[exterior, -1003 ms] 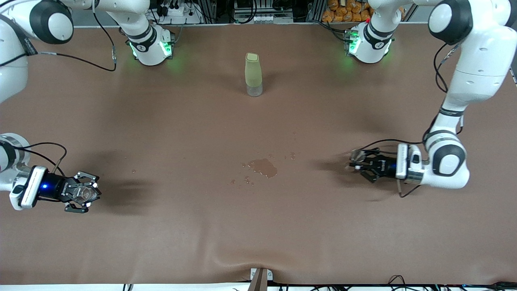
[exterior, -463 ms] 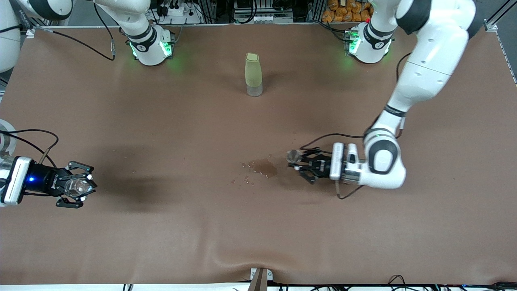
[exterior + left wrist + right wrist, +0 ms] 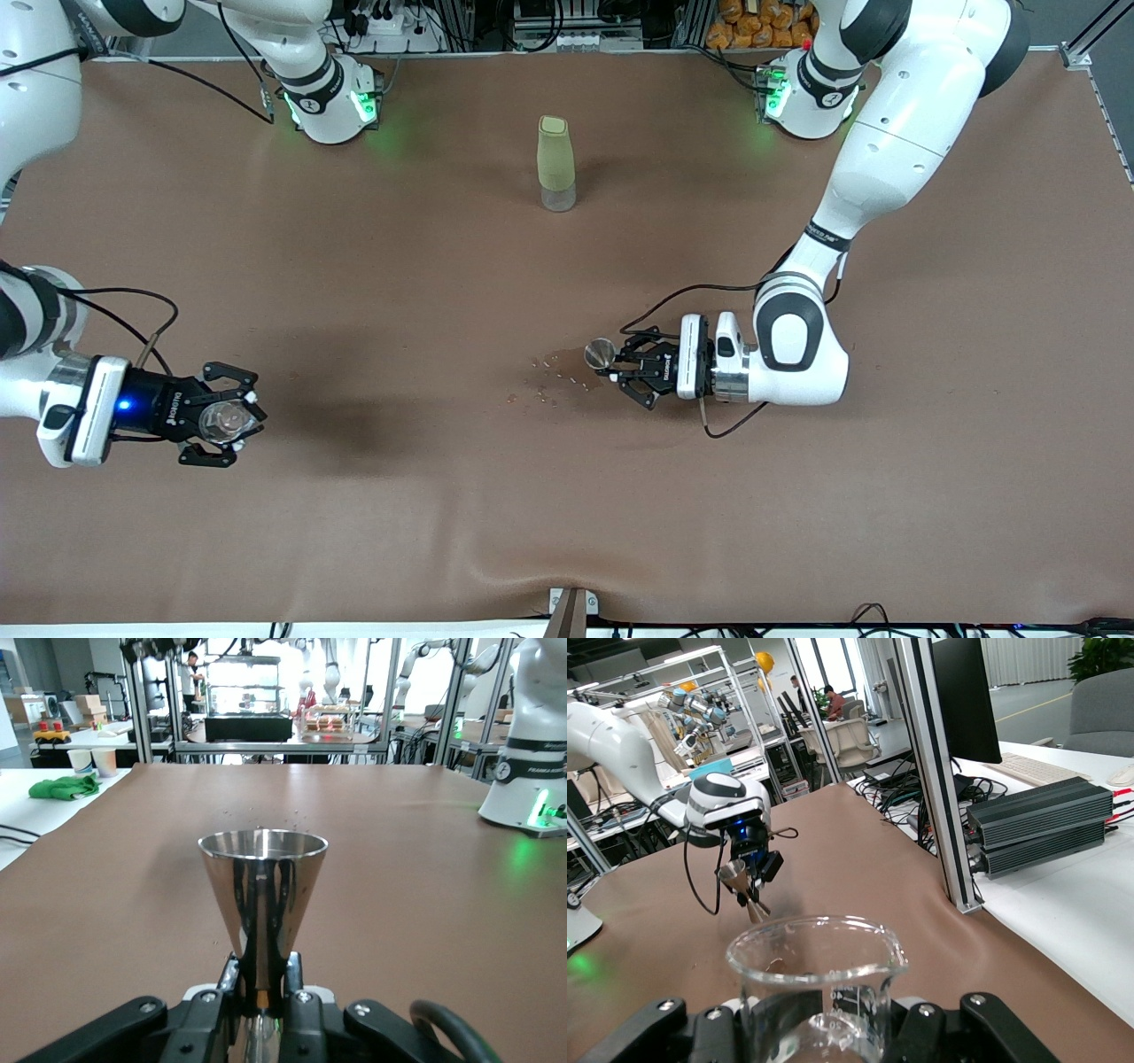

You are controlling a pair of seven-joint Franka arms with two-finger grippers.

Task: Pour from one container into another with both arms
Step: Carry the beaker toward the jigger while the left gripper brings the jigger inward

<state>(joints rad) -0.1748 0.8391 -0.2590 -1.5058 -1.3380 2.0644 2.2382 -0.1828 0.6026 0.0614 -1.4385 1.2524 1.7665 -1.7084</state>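
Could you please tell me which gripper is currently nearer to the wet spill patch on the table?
Left. The left gripper, shut on the steel jigger, is right over the spill; the right gripper, holding the glass cup, is well off toward the right arm's end.

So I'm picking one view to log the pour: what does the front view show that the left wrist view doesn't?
Front view only: the right gripper shut on the glass cup, the green bottle upright between the bases, and the wet patch under the jigger.
Left wrist view only: the jigger's narrow waist clamped between the fingers.
Both: the left gripper holding the jigger upright over the table.
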